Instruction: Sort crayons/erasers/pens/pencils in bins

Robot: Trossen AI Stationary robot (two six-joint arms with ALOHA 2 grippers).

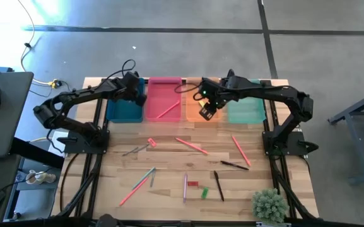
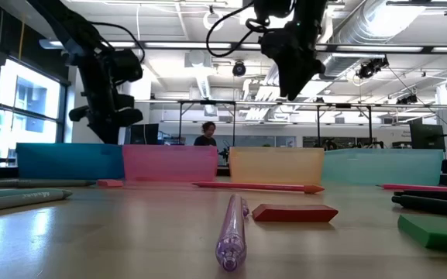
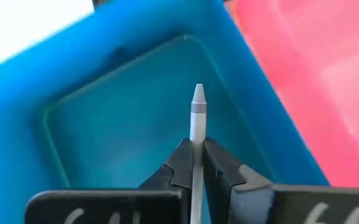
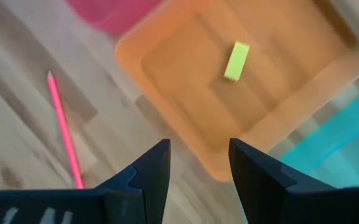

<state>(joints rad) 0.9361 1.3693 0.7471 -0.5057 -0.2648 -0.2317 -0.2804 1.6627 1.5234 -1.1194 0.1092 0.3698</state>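
Observation:
My left gripper (image 3: 197,147) hangs over the teal-blue bin (image 3: 79,59), shut on a grey crayon (image 3: 197,112) with a pointed tip. In the high view it is at the bin's far part (image 1: 131,92). My right gripper (image 4: 199,155) is open and empty above the near edge of the orange bin (image 4: 185,74), where a yellow eraser (image 4: 236,60) lies flat on the bin floor. One pink pencil (image 1: 168,110) lies in the pink-red bin (image 1: 163,93). The mint-green bin (image 1: 248,111) stands at the right end of the row. My left gripper pinches the grey crayon between its two fingers at the shaft (image 3: 197,134) below the tip. The crayon runs along the fingers, and its pointed tip sticks out past the fingertips. It is lifted clear above the teal-blue bin's floor.
On the wood nearer the table's near edge lie pink pencils (image 1: 191,145) (image 1: 240,150) (image 1: 134,187), black pens (image 1: 234,165) (image 1: 219,186), a purple stick (image 1: 185,186), grey sticks (image 1: 134,150), red erasers (image 1: 151,143) (image 1: 192,183) and a green eraser (image 1: 204,192). A small plant (image 1: 269,203) stands at the near right corner.

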